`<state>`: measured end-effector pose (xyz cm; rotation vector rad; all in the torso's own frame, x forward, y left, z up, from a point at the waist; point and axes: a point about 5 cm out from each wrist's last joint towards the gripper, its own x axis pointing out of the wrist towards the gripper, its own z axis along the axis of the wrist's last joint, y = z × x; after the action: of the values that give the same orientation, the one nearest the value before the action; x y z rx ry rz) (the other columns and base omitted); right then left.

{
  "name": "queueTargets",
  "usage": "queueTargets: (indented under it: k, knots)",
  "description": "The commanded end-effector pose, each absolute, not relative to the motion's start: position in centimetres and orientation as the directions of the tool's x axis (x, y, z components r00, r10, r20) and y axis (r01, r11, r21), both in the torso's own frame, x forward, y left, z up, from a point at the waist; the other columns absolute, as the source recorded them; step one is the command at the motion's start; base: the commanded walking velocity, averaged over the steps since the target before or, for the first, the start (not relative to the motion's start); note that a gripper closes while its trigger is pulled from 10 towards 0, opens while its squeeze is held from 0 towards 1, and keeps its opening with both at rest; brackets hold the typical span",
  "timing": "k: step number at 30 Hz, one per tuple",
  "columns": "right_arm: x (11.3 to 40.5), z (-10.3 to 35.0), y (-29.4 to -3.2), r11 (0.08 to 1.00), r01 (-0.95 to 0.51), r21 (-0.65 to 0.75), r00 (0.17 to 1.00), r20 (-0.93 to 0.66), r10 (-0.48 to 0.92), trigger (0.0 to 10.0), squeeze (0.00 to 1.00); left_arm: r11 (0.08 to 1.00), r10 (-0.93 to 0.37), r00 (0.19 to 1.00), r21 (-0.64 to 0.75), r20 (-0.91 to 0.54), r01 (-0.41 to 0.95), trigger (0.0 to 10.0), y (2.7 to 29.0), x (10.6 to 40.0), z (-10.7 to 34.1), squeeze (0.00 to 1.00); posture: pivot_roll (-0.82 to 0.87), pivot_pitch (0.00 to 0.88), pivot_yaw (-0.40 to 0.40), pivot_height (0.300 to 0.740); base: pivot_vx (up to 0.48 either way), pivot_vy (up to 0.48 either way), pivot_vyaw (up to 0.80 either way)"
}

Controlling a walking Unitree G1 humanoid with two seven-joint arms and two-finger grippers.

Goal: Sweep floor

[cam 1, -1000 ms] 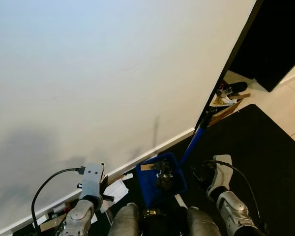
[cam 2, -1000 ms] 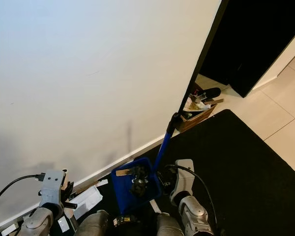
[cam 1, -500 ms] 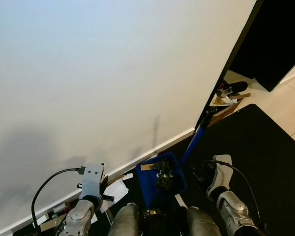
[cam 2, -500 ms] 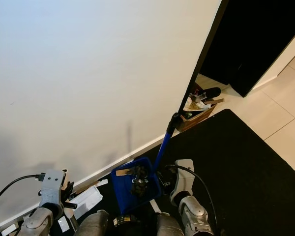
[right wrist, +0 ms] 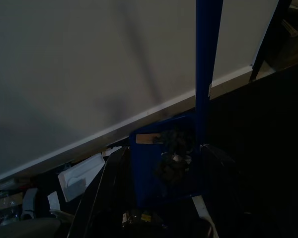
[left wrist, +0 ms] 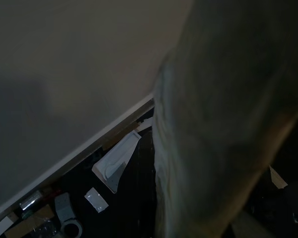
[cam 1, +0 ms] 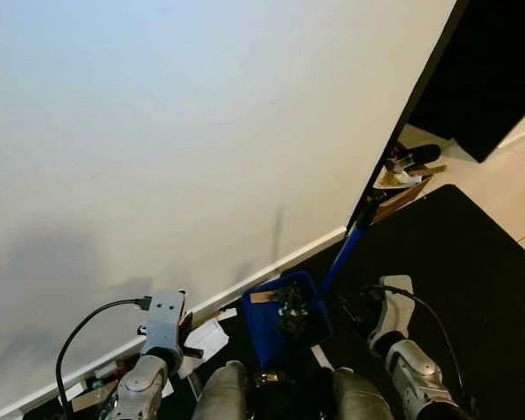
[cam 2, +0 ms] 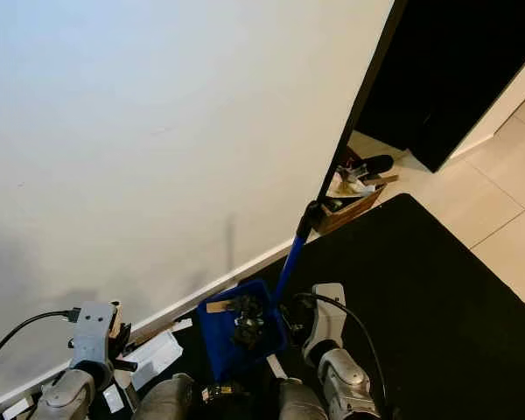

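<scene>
A blue dustpan (cam 1: 284, 328) stands on the dark floor against the baseboard, just ahead of my legs. Its long blue handle (cam 1: 343, 254) leans up toward the black door frame. Dark debris and a scrap of cardboard (cam 1: 289, 311) lie inside it. In the right wrist view the dustpan (right wrist: 161, 168) and its handle (right wrist: 207, 64) are straight ahead. My left gripper (cam 1: 182, 337) hangs low at the left, near the wall. Just right of the dustpan handle, my right gripper (cam 1: 360, 308) hangs low.
White paper scraps (cam 1: 206, 339) and small litter (left wrist: 97, 198) lie along the baseboard at the left. A cardboard box of rubbish (cam 1: 398, 184) sits by the dark doorway. A black mat (cam 1: 455, 262) covers the floor to the right, with pale tiles (cam 1: 507, 188) beyond. The white wall (cam 1: 201, 131) is close ahead.
</scene>
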<state>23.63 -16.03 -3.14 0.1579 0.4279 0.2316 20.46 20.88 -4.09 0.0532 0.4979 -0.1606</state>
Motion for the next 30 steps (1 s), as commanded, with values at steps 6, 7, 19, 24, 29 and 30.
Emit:
queueTargets:
  k: [6,7,19,24,29,30]
  knots:
    - [23.19,-3.45,-16.36,0.963,-0.174,0.203,0.880,-0.408,0.245,10.0,0.00,0.982,-0.177,0.854,-0.031,-0.489,0.186,10.0,19.50,19.99,-4.59,0.00,0.08,0.160,-0.026,0.740,0.000,0.000,0.00]
    - [23.20,-3.44,-16.36,0.963,-0.175,0.203,0.880,-0.408,0.245,10.0,0.00,0.982,-0.177,0.854,-0.031,-0.489,0.186,10.0,19.50,20.00,-4.59,0.00,0.08,0.160,-0.027,0.740,0.000,0.000,0.00]
    - [23.22,-3.45,-16.35,0.963,-0.174,0.203,0.879,-0.409,0.245,10.0,0.00,0.982,-0.177,0.853,-0.031,-0.490,0.186,10.0,19.50,20.03,-4.60,0.00,0.08,0.155,-0.029,0.740,0.000,0.000,0.00]
    - [23.21,-3.47,-16.37,0.964,-0.174,0.203,0.879,-0.410,0.245,10.0,0.00,0.982,-0.177,0.853,-0.031,-0.490,0.186,10.0,19.47,20.01,-4.61,0.00,0.08,0.153,-0.030,0.740,0.000,0.000,0.00]
    - [23.18,-3.48,-16.40,0.964,-0.174,0.203,0.879,-0.410,0.245,10.0,0.00,0.982,-0.177,0.853,-0.032,-0.490,0.186,10.0,19.45,19.98,-4.63,0.00,0.08,0.153,-0.029,0.740,0.000,0.000,0.00]
    - [23.17,-3.48,-16.40,0.964,-0.174,0.203,0.879,-0.410,0.245,10.0,0.00,0.982,-0.177,0.853,-0.032,-0.490,0.186,10.0,19.44,19.98,-4.63,0.00,0.08,0.153,-0.029,0.740,0.000,0.000,0.00]
